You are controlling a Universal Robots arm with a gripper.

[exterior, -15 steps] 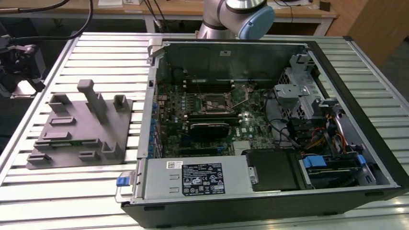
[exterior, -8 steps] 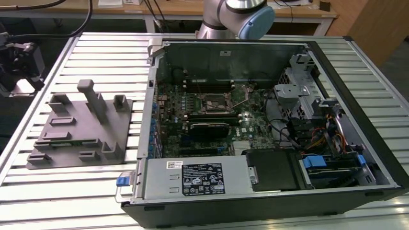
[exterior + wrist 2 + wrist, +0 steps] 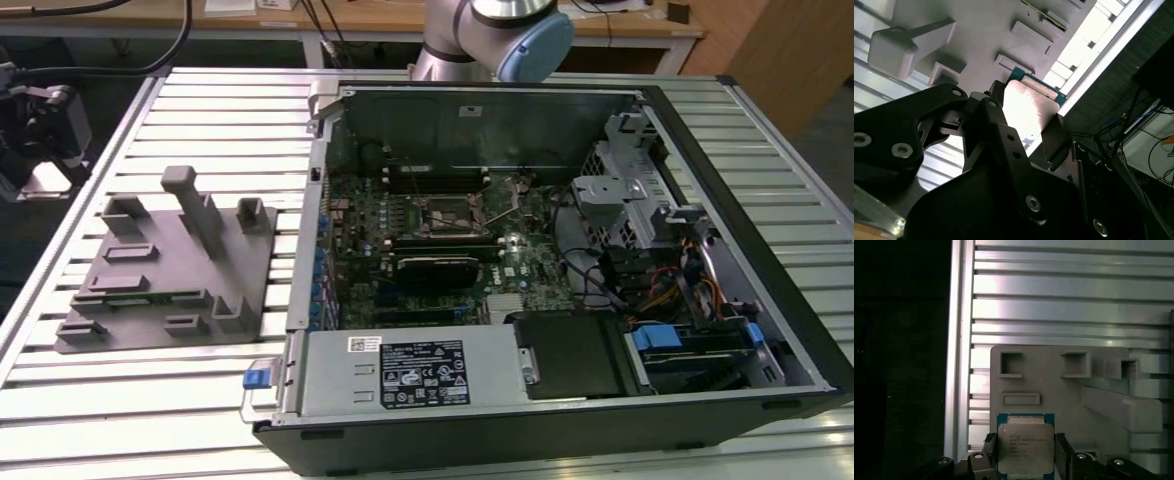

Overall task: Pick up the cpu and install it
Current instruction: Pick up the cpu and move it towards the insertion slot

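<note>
One cpu [image 3: 1025, 448], bottom cut off, in tool [image 3: 1025, 439]

Claw [image 3: 1025, 456] clamped on cpu [image 3: 1025, 442], dark fingers [image 3: 1063, 455] flanking it

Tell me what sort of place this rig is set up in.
Likely a robotics lab bench for PC assembly: a slatted metal table, an open computer case on it, a grey parts tray, and the claw gripping the cpu.
</note>
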